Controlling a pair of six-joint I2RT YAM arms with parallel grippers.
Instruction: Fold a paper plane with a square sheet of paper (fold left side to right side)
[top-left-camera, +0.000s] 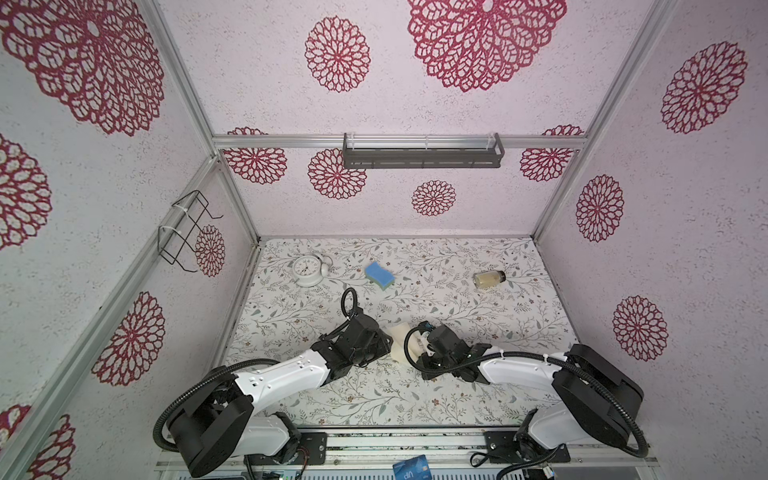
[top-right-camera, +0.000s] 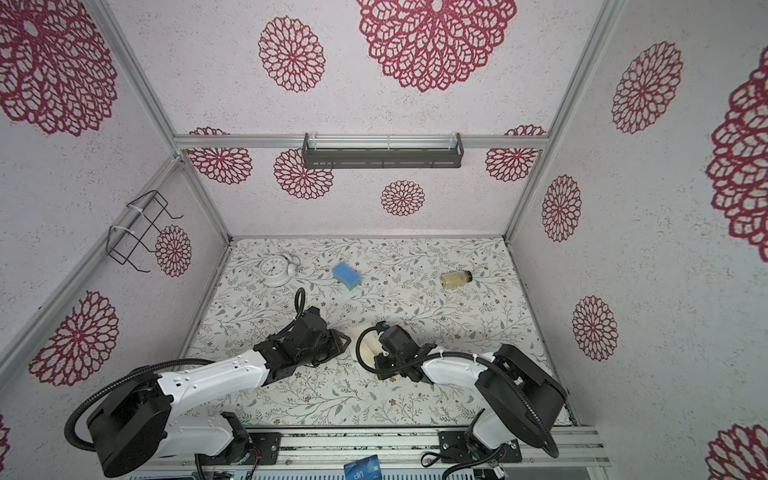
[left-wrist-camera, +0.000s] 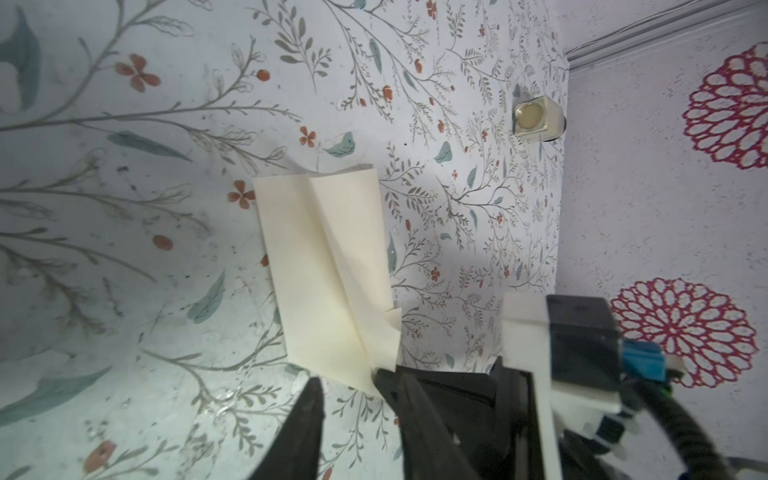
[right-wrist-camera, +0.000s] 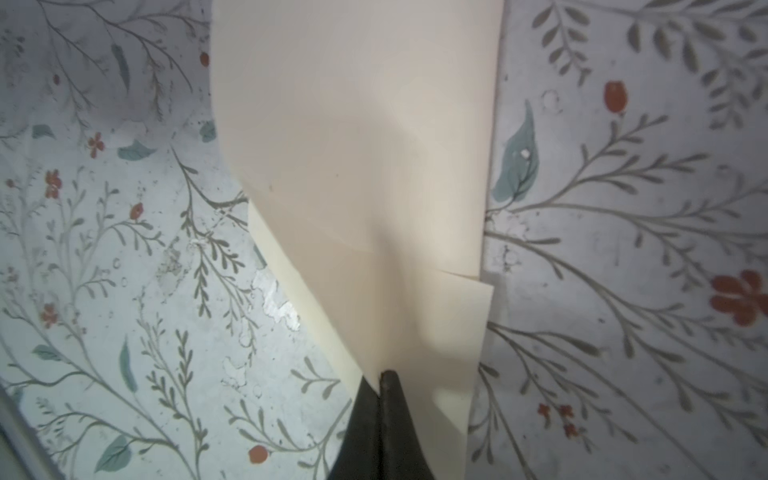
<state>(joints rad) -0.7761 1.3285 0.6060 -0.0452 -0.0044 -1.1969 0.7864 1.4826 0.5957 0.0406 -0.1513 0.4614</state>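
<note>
While pinching the folded paper (left-wrist-camera: 324, 257) at its narrow end with the right hand (right-wrist-camera: 380, 376), fully closed on the layers, hold that pinch firm and low. Find the paper mid-desk (top-left-camera: 374, 395), toward the front, between both hands, partly flat, partly lifted and curved. Note the left hand (left-wrist-camera: 355, 382): fingers parted, gripping nothing, tips raised above the desk, clear of the paper. Step in hand, judged: bring the left flap over to the right along the centre ridge. Slide the left hand under the loose left edge and close on one layer only. Carry it across in a low arc, match edge to edge, then press down the crease. Avoid tugging against the right pinch; thin paper, likely to buckle or tear. Ignore the blue sponge (top-left-camera: 379, 275), clock (top-left-camera: 308, 270) and jar (top-left-camera: 489, 279), well apart at the back.
</note>
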